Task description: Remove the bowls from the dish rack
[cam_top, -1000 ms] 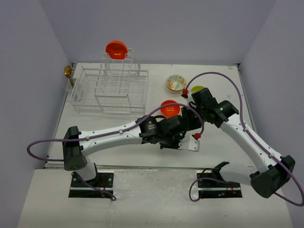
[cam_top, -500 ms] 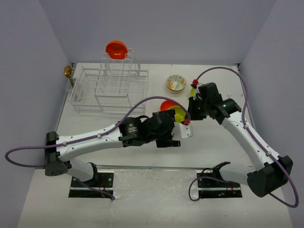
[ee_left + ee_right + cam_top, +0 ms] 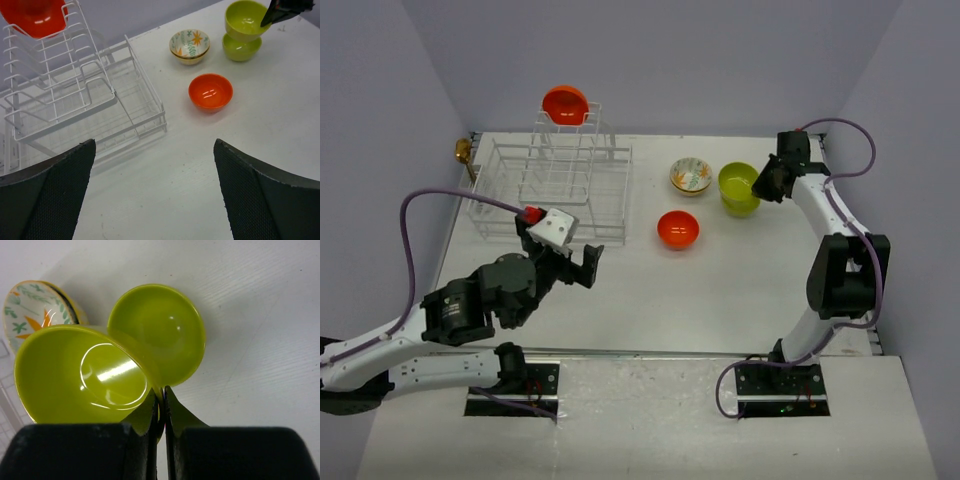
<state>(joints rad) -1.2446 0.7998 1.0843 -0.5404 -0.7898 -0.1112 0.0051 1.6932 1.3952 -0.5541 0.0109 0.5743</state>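
The white wire dish rack [image 3: 550, 190] stands at the back left, and one orange bowl [image 3: 565, 104] rests on top of its upright section [image 3: 35, 15]. On the table sit a second orange bowl [image 3: 678, 229], a floral bowl [image 3: 691, 176] and a lime-green bowl [image 3: 242, 49]. My right gripper [image 3: 162, 395] is shut on the rim of another lime-green bowl [image 3: 80, 375], which hangs just above the resting green one [image 3: 160, 330]. Near the rack's front right corner my left gripper [image 3: 154, 142] stands open, high over bare table, with nothing between its fingers.
A small brass object [image 3: 463, 152] lies at the table's back left edge, beside the rack. Grey walls close in the table on three sides. The rack's low basket [image 3: 75, 115] holds no dishes that I can see.
My left arm has pulled back from the table's middle to the front left and opened. My right arm has carried a green bowl from the middle to the back right, over the other green bowl.
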